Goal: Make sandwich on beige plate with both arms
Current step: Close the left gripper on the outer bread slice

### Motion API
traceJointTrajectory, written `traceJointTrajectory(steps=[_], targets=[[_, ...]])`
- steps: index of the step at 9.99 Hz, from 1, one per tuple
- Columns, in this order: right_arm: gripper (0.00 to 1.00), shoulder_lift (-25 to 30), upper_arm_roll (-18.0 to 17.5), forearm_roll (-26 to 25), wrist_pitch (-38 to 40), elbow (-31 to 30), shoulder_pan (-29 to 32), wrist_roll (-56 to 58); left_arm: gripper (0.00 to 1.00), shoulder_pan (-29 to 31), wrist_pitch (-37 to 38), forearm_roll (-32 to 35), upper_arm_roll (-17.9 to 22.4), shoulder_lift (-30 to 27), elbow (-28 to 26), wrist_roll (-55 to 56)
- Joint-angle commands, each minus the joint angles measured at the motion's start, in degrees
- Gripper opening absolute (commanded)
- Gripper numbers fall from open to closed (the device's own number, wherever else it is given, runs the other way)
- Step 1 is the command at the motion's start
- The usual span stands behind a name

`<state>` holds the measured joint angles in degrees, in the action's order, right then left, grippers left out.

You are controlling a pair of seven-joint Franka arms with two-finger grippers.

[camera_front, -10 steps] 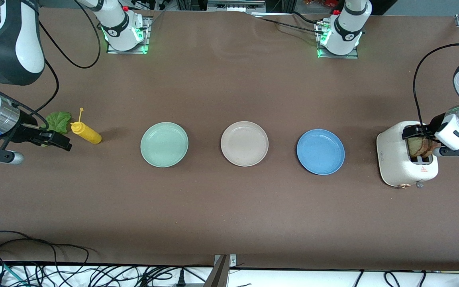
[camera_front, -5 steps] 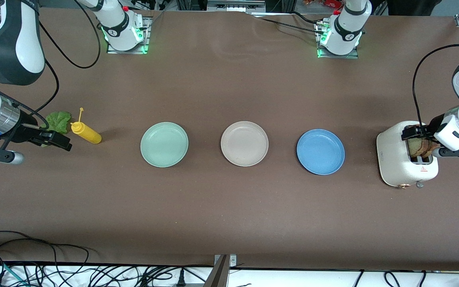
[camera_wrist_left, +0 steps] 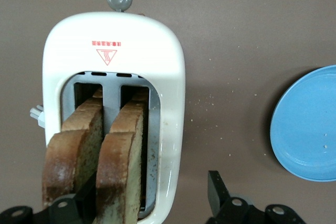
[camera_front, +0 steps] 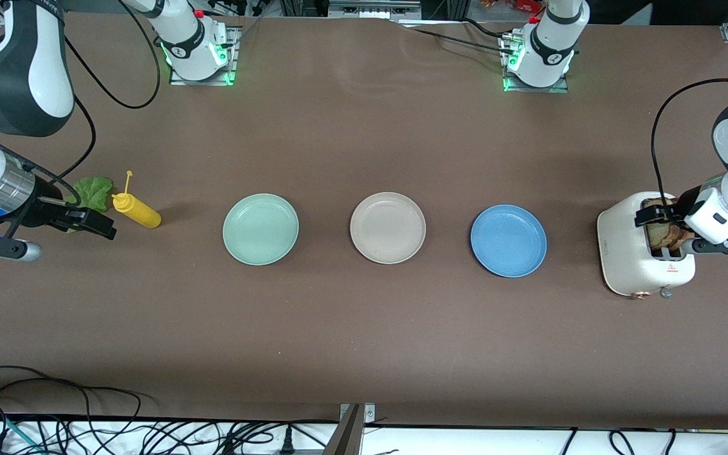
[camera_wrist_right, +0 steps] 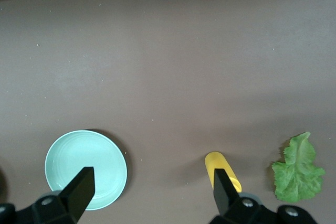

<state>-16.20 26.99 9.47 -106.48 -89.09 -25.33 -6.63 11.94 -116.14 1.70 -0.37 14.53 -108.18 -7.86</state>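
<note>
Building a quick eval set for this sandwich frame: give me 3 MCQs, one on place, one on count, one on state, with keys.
1. What lies beside the ruffled green lettuce leaf?
A. yellow squeeze bottle
B. white toaster
C. blue plate

2. How many round plates are on the brown table?
A. two
B. three
C. four

3. What is on the round matte beige plate?
A. one toast slice
B. the lettuce
C. nothing

Key:
1 A: the yellow squeeze bottle lies beside the leaf, at the right arm's end, under the open right gripper.
2 B: the mint green plate, the beige one and the blue plate sit in a row.
3 C: both brown-crusted toast slices stand in the white toaster, the open left gripper at them.
</note>
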Motion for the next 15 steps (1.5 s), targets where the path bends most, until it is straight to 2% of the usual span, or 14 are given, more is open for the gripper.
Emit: traceJointTrajectory(steps=[1,3,4,7,8,9,15], targets=[[1.00,0.21,-0.09,-0.85,0.31,-0.03,-0.25,-0.14,0.77,0.37,-1.02,1.20,-0.24,0.49,0.25,0.66],[1.00,0.12,-0.09,-0.85,0.40,-0.12,-0.25,-0.23,0.70,0.54,-1.37,1.37,-0.24,0.49,0.07,-0.22],[1.00,0.12,-0.09,-0.85,0.31,-0.03,-0.25,-0.58,0.62,0.54,-1.29,1.46,-0.24,0.58,-0.01,-1.35],[1.00,0.12,-0.09,-0.77,0.31,-0.03,-0.33,-0.84,0.18,0.54,-1.11,4.97,-0.24,0.58,-0.02,-2.60],[1.00,0.12,-0.09,-0.33,0.14,-0.03,-0.33,-0.84,0.06,0.54,-1.02,4.98,-0.24,0.58,-0.02,-2.68],[1.00,0.12,-0.18,0.11,0.05,-0.03,-0.33,-1.02,0.00,0.54,-1.02,5.06,-0.24,0.58,-0.02,-2.77],[1.00,0.12,-0.27,-0.15,-0.30,0.15,-0.42,-0.93,0.00,0.54,0.55,4.98,0.02,0.50,1.82,-4.88]])
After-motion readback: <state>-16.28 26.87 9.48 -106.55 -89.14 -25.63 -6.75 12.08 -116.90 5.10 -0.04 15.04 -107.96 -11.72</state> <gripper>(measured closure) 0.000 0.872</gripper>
